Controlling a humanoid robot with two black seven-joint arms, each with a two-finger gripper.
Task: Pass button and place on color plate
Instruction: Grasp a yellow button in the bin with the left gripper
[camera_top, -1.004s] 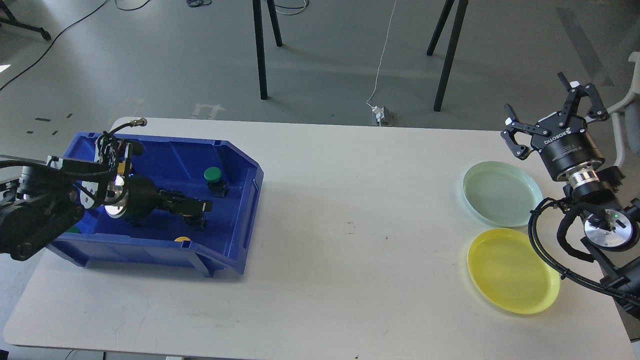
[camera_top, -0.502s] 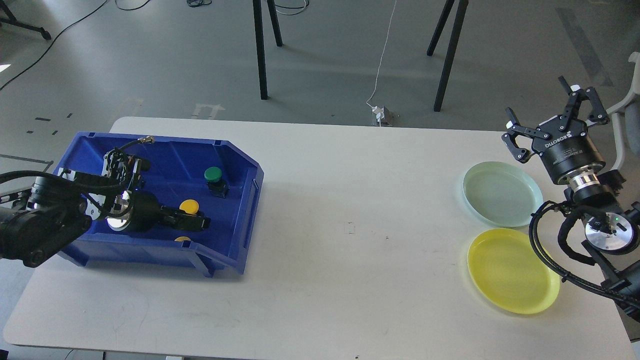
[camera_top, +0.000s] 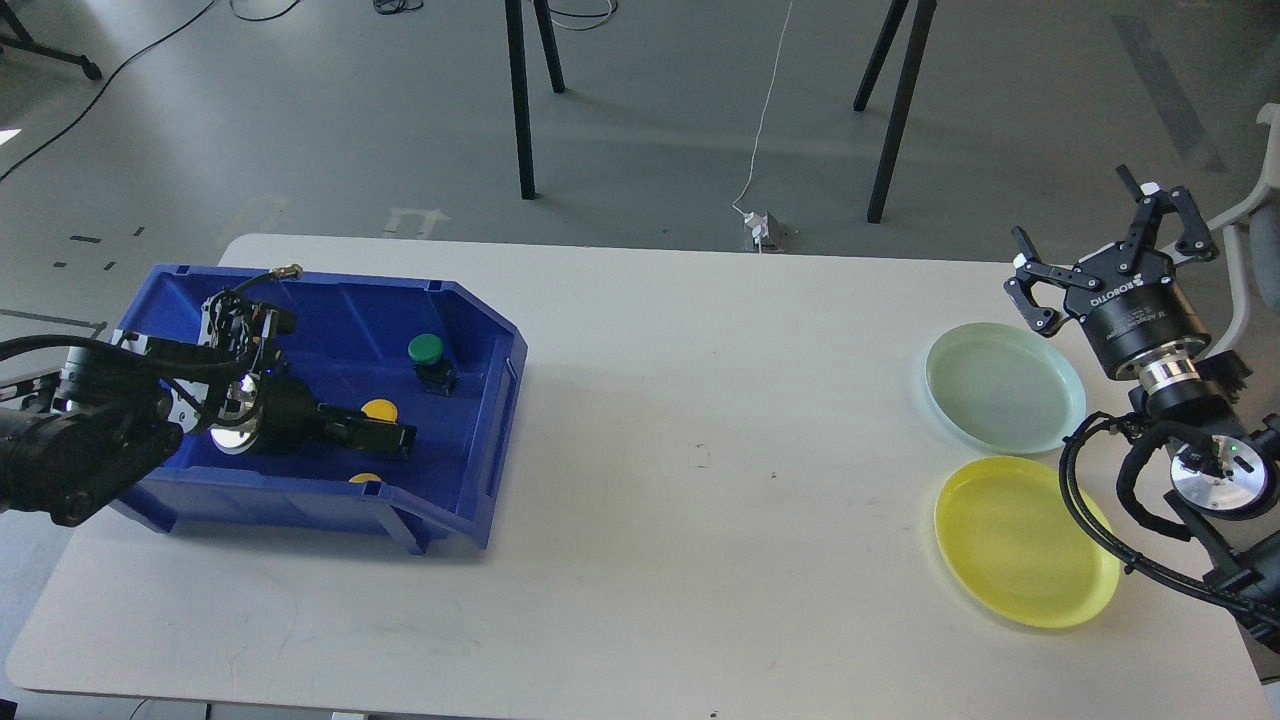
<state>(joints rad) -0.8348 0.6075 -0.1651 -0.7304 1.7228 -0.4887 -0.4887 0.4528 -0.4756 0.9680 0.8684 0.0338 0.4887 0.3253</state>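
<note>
Item: yellow round-capped push button (camera_top: 379, 410), lying inside the blue plastic storage bin (camera_top: 478, 330) at the left of the white table (camera_top: 700, 440), roughly mid-bin and towards its near wall. Position relative to hands: the button sat just at the far side of the left gripper (camera_top: 398, 437), touching or all but touching the dark fingers, which reached in from the left with their long axis running left to right along the bin floor; whether those fingers were parted, closed, or gripping the button could not be told, since they read as one dark bar. The left arm was by far the nearer; the right gripper (camera_top: 1105, 235) hung well apart, above the far right edge of the table, its fingers spread wide and holding nothing. Appearance: flat, bright yellow disc cap, matte, its body hidden beneath; no long axis discernible. Associated items: a green-capped push button on a black base (camera_top: 428, 356) further back in the bin; part of a second yellow cap (camera_top: 365, 479) at the near wall; a pale green round plate (camera_top: 1004, 388) and a yellow round plate (camera_top: 1026, 540) at the right, both bare
</note>
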